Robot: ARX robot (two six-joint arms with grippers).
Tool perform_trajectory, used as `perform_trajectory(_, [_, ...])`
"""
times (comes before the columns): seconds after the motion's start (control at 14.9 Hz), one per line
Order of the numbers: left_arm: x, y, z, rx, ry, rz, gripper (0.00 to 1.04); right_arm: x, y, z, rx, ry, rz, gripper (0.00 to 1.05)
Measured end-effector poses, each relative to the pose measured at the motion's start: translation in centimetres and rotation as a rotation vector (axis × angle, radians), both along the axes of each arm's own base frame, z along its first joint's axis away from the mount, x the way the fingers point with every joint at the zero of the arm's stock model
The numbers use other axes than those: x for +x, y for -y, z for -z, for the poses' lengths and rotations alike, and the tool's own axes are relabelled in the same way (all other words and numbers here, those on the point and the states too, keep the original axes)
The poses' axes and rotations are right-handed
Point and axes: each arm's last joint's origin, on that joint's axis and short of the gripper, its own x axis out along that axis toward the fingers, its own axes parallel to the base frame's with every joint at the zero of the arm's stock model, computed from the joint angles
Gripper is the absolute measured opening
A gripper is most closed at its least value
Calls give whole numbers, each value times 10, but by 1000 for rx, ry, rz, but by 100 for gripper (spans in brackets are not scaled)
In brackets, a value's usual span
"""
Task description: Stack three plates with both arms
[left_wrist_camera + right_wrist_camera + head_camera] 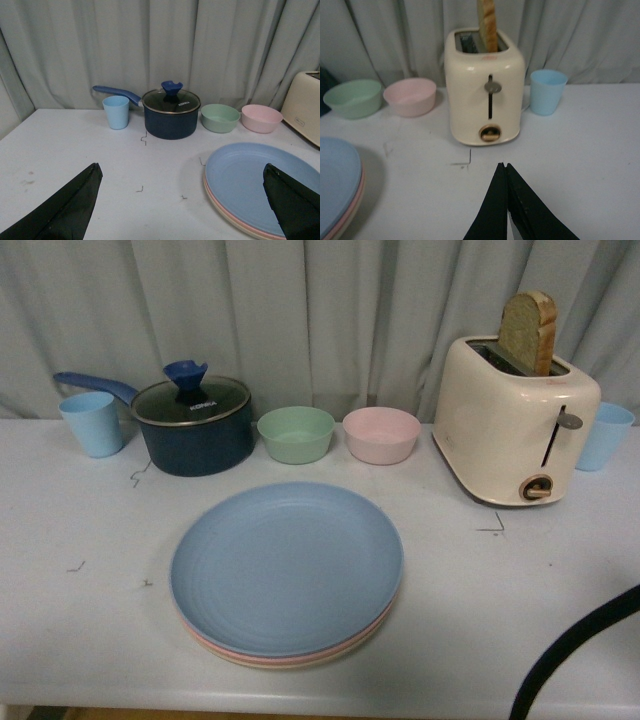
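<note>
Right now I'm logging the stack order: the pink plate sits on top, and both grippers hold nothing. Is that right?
Not quite: the blue plate is on top, as the front view shows; pink lies beneath it, then beige. The left gripper is open and the right gripper is shut, both holding nothing.

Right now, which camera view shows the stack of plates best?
The front view: the whole stack of plates is in frame, blue on top, pink and beige rims showing beneath. The left wrist view cuts it off at the picture's edge behind a gripper finger; the right wrist view catches only a sliver.
</note>
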Motion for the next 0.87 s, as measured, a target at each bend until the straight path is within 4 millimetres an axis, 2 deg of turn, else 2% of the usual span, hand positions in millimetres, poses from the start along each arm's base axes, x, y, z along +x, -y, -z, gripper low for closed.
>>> perform_trajectory(0.27, [0,0,0,0,0,0,98,-32,12,-18,14,87,-13,2])
perform_trajectory(0.47, [0,0,0,0,0,0,98,-56,25,-24,16,82,-28,2])
perform_trajectory(0.54, [0,0,0,0,0,0,98,-62,31,-28,16,64,3,2])
perform_trajectory(0.67, [0,0,0,0,0,1,98,-70,31,-37,15,99,-2,2])
perform_trajectory(0.87, [0,0,0,0,0,0,98,-80,31,-38,16,97,-3,2])
